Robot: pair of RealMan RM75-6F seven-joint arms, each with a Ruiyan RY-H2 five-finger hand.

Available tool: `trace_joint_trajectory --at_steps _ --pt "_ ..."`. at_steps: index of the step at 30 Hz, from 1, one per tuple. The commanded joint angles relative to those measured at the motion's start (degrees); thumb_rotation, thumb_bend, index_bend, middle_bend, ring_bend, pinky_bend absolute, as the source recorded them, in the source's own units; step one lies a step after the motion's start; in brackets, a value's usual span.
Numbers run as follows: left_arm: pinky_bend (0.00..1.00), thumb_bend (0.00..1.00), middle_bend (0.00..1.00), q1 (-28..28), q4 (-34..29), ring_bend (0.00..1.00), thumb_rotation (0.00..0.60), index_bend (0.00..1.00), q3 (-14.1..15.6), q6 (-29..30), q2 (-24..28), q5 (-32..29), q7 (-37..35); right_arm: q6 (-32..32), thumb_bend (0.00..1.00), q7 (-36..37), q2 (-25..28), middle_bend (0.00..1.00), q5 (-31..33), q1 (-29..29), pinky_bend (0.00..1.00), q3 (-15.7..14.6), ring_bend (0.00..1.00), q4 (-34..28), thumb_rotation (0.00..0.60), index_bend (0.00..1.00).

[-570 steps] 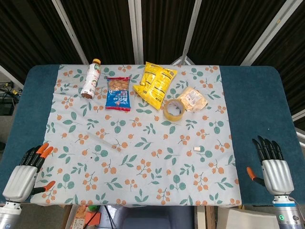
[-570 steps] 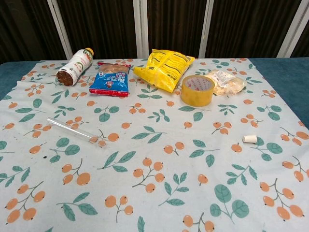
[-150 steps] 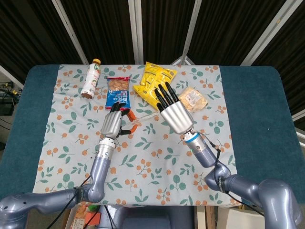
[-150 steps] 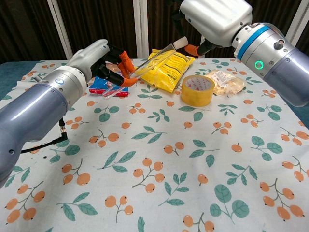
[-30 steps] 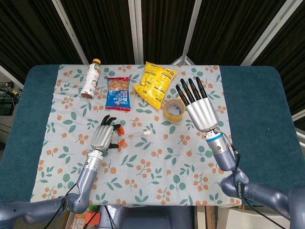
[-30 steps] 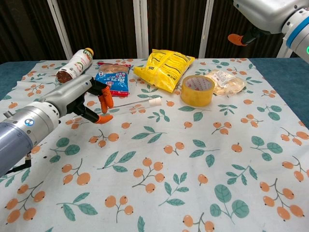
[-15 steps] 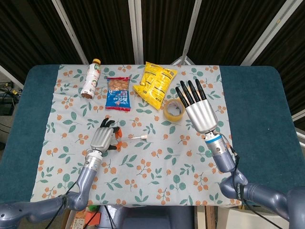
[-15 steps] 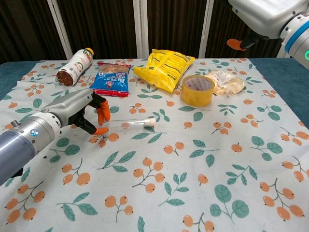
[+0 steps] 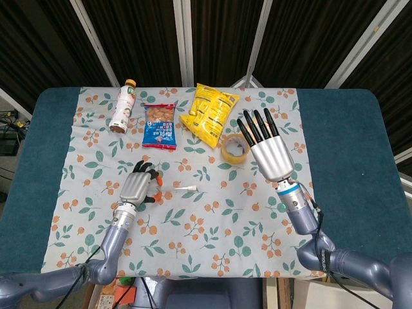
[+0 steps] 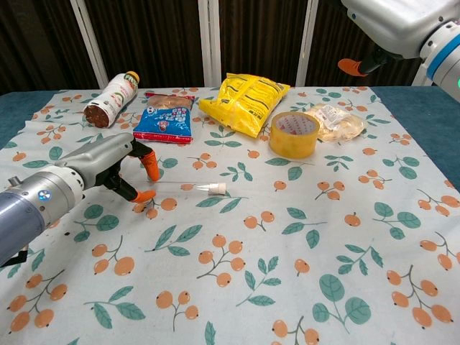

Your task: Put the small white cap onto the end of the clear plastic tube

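Note:
The clear plastic tube (image 10: 183, 186) lies low over the cloth at left centre, with the small white cap (image 10: 215, 188) on its right end. In the head view the tube (image 9: 182, 187) and cap (image 9: 194, 188) show just right of my left hand (image 9: 136, 185). That left hand (image 10: 100, 169) holds the tube's left end between its orange fingertips (image 10: 142, 194). My right hand (image 9: 270, 154) is raised above the table's right half with fingers spread and nothing in it; the chest view shows it at the top right (image 10: 402, 25).
Along the far side lie a drink bottle (image 10: 111, 99), a blue snack pack (image 10: 164, 118), a yellow chip bag (image 10: 244, 100), a roll of yellow tape (image 10: 293, 134) and a clear bag of snacks (image 10: 334, 121). The floral cloth (image 10: 287, 273) covers the table.
My left hand has drawn the capped tube down and toward me, close to the cloth. The right hand stays raised and has moved and turned.

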Motion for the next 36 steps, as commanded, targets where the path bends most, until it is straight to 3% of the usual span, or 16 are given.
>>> trace_joint_trajectory --at_steps 1,9,14,22,29,36 --pt "0.00 0.38 0.33 0.58 -2.02 0.11 0.600 0.46 -0.20 0.34 1.51 -0.03 0.13 0.11 0.35 -0.34 0.37 0.03 0.00 -0.34 0.00 -0.21 0.00 -0.74 0.600 0.04" --pt "0.00 0.36 0.29 1.97 -7.80 0.09 0.600 0.40 -0.81 1.78 5.60 -0.32 0.60 0.89 0.35 -1.31 2.01 0.03 0.82 -2.71 0.00 -1.32 0.00 -4.30 0.600 0.04" --pt "0.00 0.26 0.22 3.75 -11.81 0.06 0.600 0.26 -1.12 4.46 8.86 0.22 0.36 2.16 0.35 -0.50 3.86 0.03 3.11 -5.81 0.00 -1.84 0.00 -7.68 0.600 0.04" --pt "0.00 0.19 0.12 9.68 -23.77 0.01 0.600 0.14 0.45 11.17 20.77 4.37 -1.04 5.12 0.35 6.65 10.80 0.00 11.46 -15.22 0.00 -2.59 0.00 -17.69 0.600 0.00" --pt "0.00 0.17 0.08 18.81 -33.07 0.00 0.600 0.10 6.11 19.78 34.23 13.73 -8.36 7.90 0.32 16.85 20.21 0.00 14.59 -25.27 0.00 -6.56 0.00 -27.83 0.600 0.00" --pt "0.00 0.17 0.08 26.74 -31.56 0.00 0.600 0.09 14.46 26.61 41.49 23.76 -13.88 12.77 0.32 23.11 24.43 0.00 9.68 -32.93 0.00 -12.16 0.00 -27.96 0.600 0.00"
